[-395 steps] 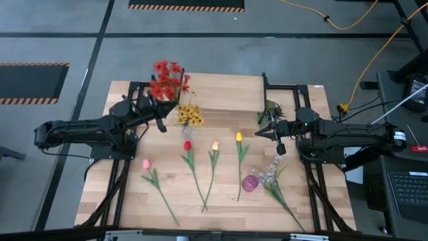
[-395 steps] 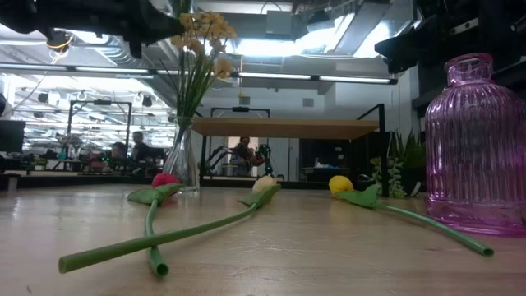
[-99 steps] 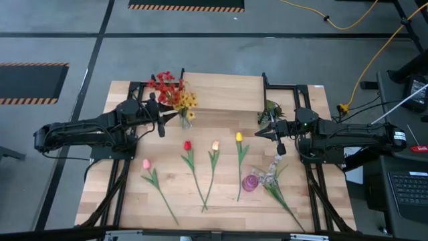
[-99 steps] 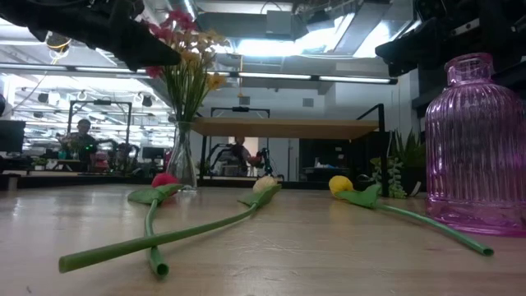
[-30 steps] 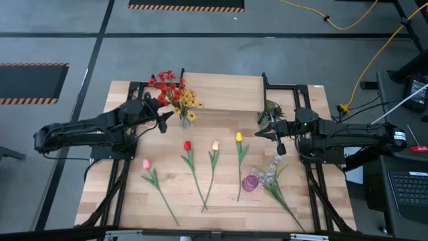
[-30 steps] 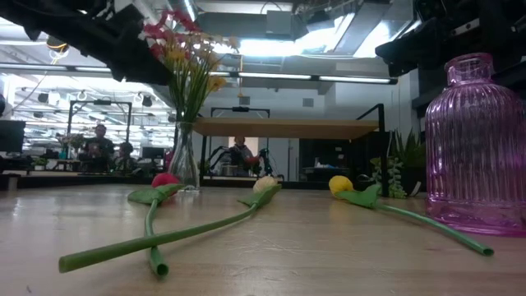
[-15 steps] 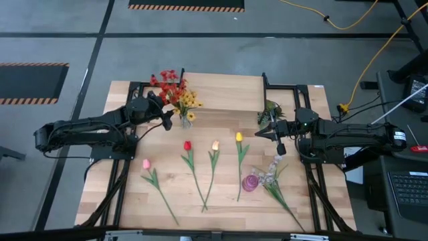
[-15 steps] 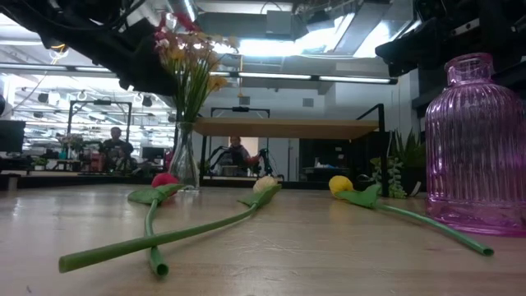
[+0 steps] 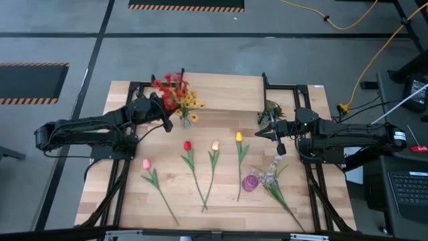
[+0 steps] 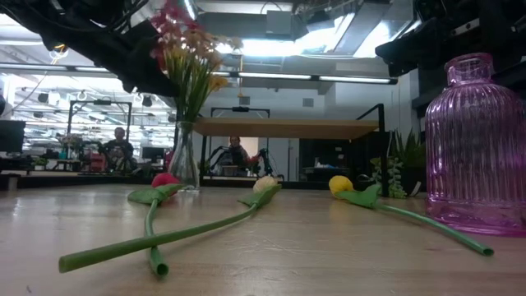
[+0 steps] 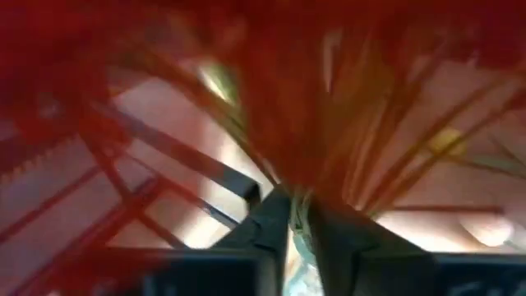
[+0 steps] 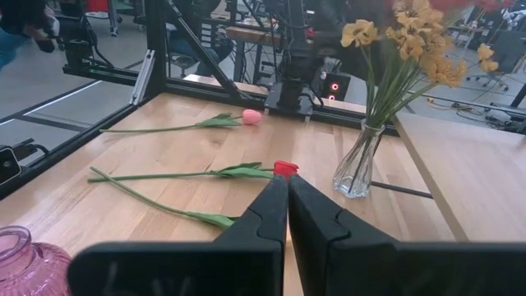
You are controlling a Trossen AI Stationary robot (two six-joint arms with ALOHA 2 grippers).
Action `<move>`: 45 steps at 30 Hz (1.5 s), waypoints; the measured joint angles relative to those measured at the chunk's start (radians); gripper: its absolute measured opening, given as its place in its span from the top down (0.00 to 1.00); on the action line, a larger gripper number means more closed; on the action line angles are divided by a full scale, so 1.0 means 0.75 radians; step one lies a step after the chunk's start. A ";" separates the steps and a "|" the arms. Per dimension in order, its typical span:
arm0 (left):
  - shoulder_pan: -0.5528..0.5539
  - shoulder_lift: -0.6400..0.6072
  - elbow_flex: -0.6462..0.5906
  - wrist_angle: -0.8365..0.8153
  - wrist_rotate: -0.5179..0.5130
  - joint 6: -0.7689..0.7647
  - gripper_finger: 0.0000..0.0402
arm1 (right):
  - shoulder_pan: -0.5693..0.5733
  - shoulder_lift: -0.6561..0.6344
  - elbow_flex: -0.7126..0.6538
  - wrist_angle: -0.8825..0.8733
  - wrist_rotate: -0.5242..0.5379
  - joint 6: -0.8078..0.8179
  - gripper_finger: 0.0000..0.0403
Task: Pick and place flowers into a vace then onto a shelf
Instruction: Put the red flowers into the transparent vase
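Note:
A clear glass vase stands on the table in front of the shelf, holding red and yellow-orange flowers. My left gripper is shut on their stems above the vase's mouth. In the left wrist view the red blooms fill the picture. Pink, red, orange and yellow tulips lie flat on the table. My right gripper waits shut at the table's right side, holding nothing. My left gripper pinches the green stems between its two fingers, under the blooms and above the vase's mouth. It reaches in about level from the table's left, across the stems. The stems stand upright in the vase; how many are caught I cannot tell.
A purple ribbed vase stands near the front right, with a white spray lying beside it. A small green plant sits by the shelf's right end. People sit in the room beyond the table.
My left gripper has lowered the red flowers into the vase. The red blooms have shifted and lean slightly; the vase stays where it was.

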 joint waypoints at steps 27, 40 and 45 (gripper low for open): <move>-0.086 -0.001 0.001 -0.083 0.031 0.036 0.97 | 0.000 0.000 0.000 0.000 0.000 0.000 0.96; -0.087 0.001 -0.003 -0.031 0.023 0.057 0.72 | 0.000 0.000 0.000 0.000 0.000 0.000 0.96; -0.087 -0.006 -0.003 -0.006 0.004 0.057 0.60 | 0.000 0.000 0.000 0.000 -0.001 0.000 0.96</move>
